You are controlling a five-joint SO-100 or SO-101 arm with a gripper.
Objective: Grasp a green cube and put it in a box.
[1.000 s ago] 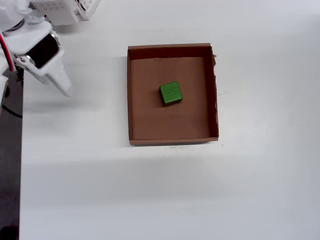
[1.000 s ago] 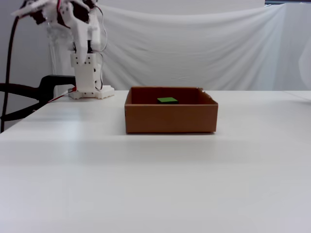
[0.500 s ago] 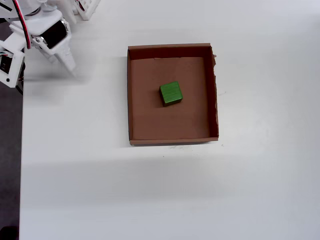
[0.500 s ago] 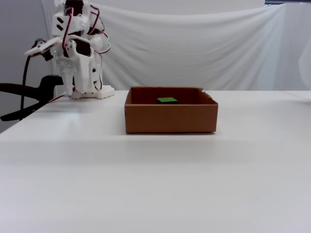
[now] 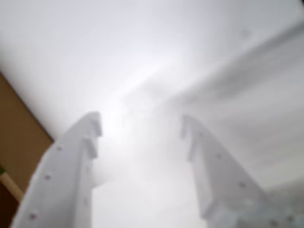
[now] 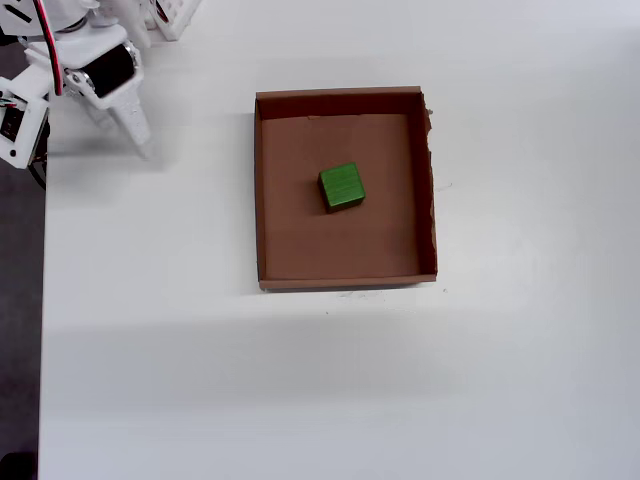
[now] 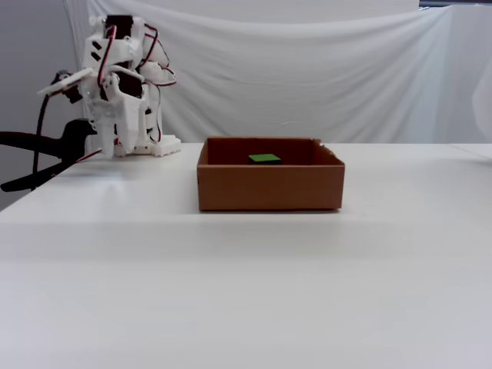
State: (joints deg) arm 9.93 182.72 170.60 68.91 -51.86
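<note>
One green cube (image 6: 342, 187) seen resting mid-floor of box (image 6: 262, 200), centre of overhead view. Gripper (image 5: 141, 124) empty, fingers spread, parked upper left, well apart. Placement judged done; arm best folded clear, box left undisturbed.

Nothing here can be read: no words, labels, brand marks or numbers stand on anything in the three views. The box (image 6: 345, 101) shows plain brown cardboard inside and out, the green cube (image 6: 342, 187) has bare matte faces (only faint ridges on top), and the white arm (image 7: 115, 100) carries no lettering that I can make out from here.
</note>
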